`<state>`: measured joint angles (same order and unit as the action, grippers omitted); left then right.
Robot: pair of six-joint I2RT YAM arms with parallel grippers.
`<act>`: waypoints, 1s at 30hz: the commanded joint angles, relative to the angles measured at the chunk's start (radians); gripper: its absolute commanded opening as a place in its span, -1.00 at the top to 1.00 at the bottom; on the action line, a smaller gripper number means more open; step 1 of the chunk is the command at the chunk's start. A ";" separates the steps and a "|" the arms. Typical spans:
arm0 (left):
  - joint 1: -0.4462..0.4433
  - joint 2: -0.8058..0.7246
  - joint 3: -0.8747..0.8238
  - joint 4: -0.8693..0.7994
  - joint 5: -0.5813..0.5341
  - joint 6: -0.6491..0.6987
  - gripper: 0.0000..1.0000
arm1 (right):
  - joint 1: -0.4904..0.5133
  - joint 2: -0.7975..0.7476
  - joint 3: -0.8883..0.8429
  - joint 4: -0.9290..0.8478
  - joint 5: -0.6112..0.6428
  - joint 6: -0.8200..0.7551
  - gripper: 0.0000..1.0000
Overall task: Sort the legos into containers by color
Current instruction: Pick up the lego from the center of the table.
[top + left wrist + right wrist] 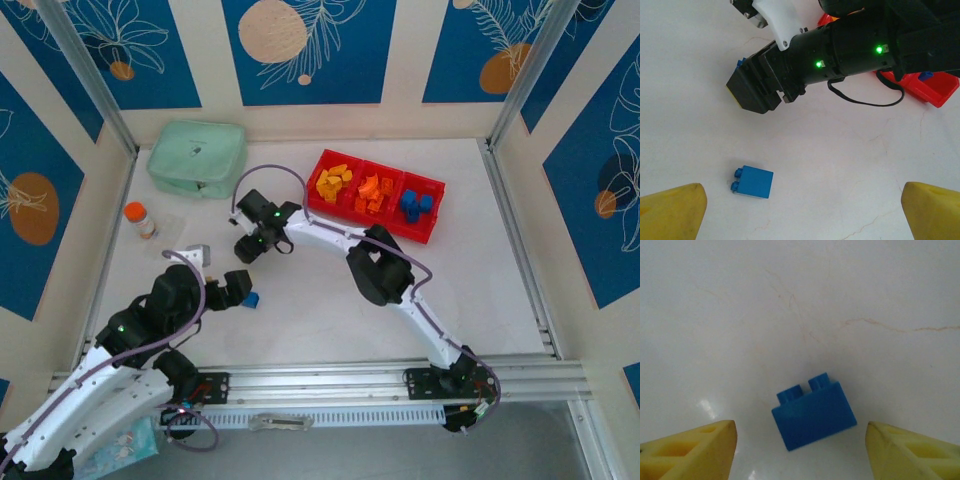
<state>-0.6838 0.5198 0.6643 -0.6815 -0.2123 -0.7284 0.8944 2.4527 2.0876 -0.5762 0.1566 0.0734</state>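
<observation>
While my right hand [800, 430] straddles a blue brick [814, 415] on the worktop [790, 300], open for pinching, my left hand [802, 189] hangs open nearby.

Left arm [130, 335] and right arm [385, 265] angle toward each other, jaws apart.

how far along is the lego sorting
Mostly done: the red tray holds yellow bricks, orange bricks and blue bricks, one colour per compartment. In hand: the right gripper stands open around a loose blue brick. Left: closing on it, binning it, then the second blue brick by the open left gripper.
</observation>
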 commanded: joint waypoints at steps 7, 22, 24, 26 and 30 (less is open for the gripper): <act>0.011 0.008 -0.019 0.025 -0.015 -0.014 -0.99 | -0.026 0.079 0.121 -0.053 0.000 -0.043 -0.17; 0.012 0.019 -0.015 0.048 0.002 -0.014 -0.99 | -0.022 0.095 0.184 -0.081 0.013 -0.066 0.33; 0.012 0.022 -0.011 0.050 0.007 -0.012 -0.99 | -0.022 0.072 0.174 -0.086 0.006 -0.059 0.36; 0.011 0.025 -0.005 0.051 0.013 -0.010 -0.99 | -0.022 0.037 0.150 -0.085 0.007 -0.053 0.38; 0.012 0.052 0.015 0.073 0.046 0.005 -0.99 | -0.028 -0.080 0.057 -0.081 0.039 -0.007 0.39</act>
<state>-0.6827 0.5560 0.6552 -0.6380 -0.2012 -0.7319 0.8673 2.5114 2.1918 -0.6426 0.1726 0.0280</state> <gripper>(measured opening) 0.994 0.350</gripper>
